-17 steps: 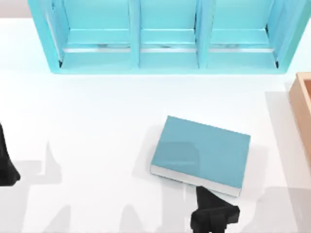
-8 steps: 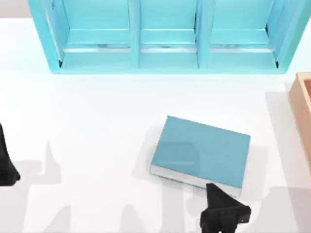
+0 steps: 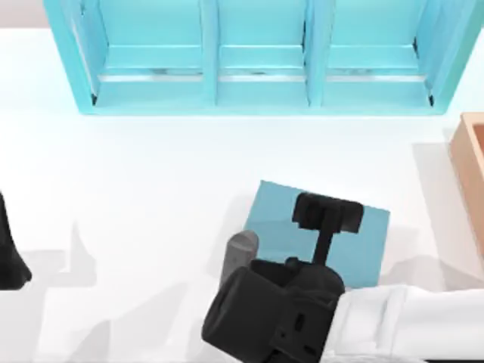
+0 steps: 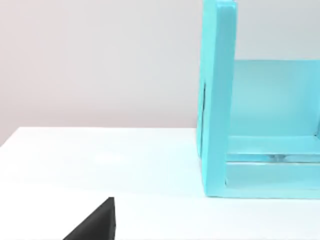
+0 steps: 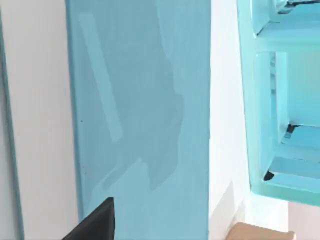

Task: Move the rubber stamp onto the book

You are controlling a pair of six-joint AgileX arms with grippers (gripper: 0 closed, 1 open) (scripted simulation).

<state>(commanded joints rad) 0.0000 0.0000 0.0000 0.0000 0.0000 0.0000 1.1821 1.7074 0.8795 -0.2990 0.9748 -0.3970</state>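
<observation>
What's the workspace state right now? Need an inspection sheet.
Surface: white table, arm shadows on it.
Job's things: book lies flat right of centre, teal cover up, partly under the right arm. Rubber stamp: cannot tell where it is.
Clutter: nothing seen.
Grippers: right tool hangs over the book's far half. Left arm is parked at the table's left edge.
Cables: nothing seen.
Surroundings: teal shelf unit with compartments along the far side; tan box at the right edge.
</observation>
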